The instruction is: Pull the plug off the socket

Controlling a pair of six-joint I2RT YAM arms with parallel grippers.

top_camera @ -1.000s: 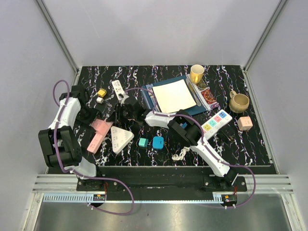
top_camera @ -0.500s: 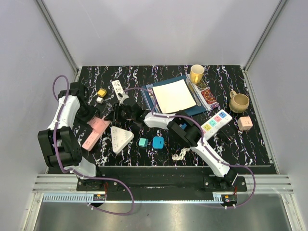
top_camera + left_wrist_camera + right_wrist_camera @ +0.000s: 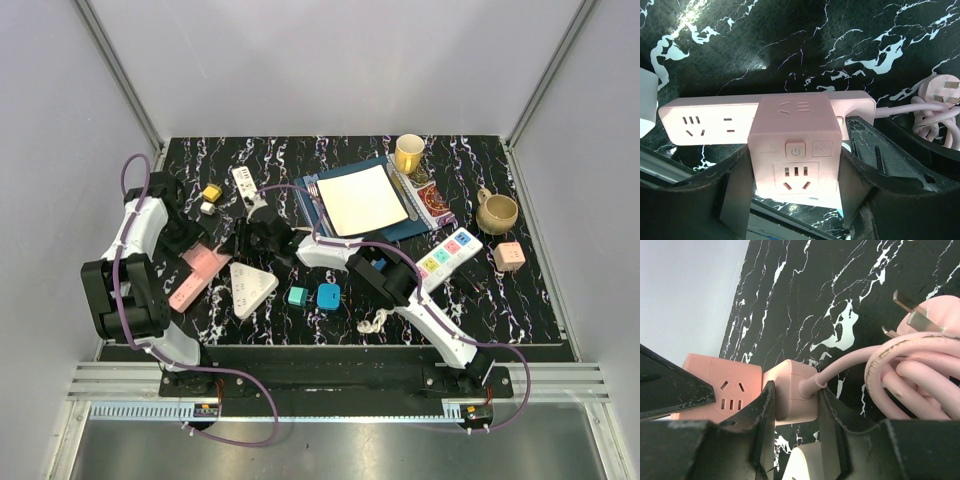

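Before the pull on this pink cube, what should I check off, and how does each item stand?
1. Left gripper on the pink cube adapter: ok, a finger on each side.
2. Right gripper clamps the pink power strip at its cord end: ok.
3. Adapter seated in the strip: ok, not yet separated.
4. Pink cord has its own plug free: ok, prongs bare.
5. White triangular strip out of the pull path: cannot tell.

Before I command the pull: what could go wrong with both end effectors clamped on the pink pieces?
The right end effector pinches only the cable end of the pink strip; it might slip or twist.
The coiled pink cable lies right beside that end effector and could drag.
The white triangular socket sits close and may get knocked.
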